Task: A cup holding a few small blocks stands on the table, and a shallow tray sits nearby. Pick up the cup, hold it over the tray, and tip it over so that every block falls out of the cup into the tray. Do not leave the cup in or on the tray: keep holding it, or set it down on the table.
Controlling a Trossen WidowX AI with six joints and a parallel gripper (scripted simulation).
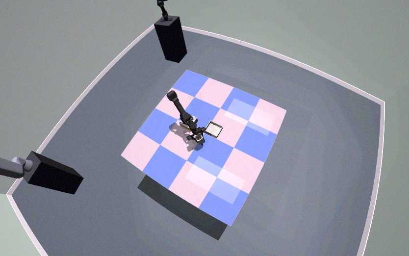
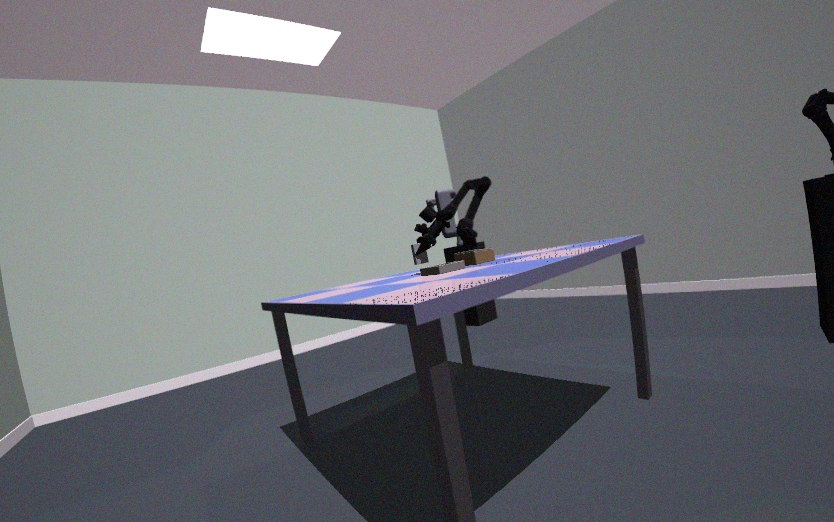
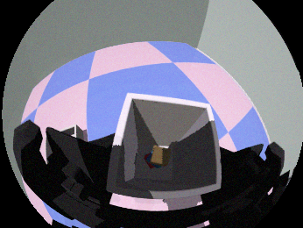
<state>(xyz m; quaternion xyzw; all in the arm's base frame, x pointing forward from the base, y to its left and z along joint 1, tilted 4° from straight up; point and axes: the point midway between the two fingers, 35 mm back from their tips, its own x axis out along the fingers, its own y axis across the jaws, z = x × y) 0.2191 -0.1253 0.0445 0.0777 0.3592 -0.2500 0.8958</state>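
Pinching the square-mouthed, flat-walled grey cup above the checkered table, the part-open gripper stands beside the shallow square tray; a tan block lies inside the cup, between its jaws.

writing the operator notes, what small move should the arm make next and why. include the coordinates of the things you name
Probably carry the cup (image 1: 198, 137) (image 2: 419, 254) (image 3: 166, 189) sideways, still upright, until it is over the tray (image 1: 214, 129) (image 2: 442, 268). The gripper is shut on it, and it appears raised off the table (image 1: 256, 181) (image 2: 344, 295). Blocks (image 3: 158, 155) are visible inside, and the cup is beside the tray, so tipping now would likely miss.
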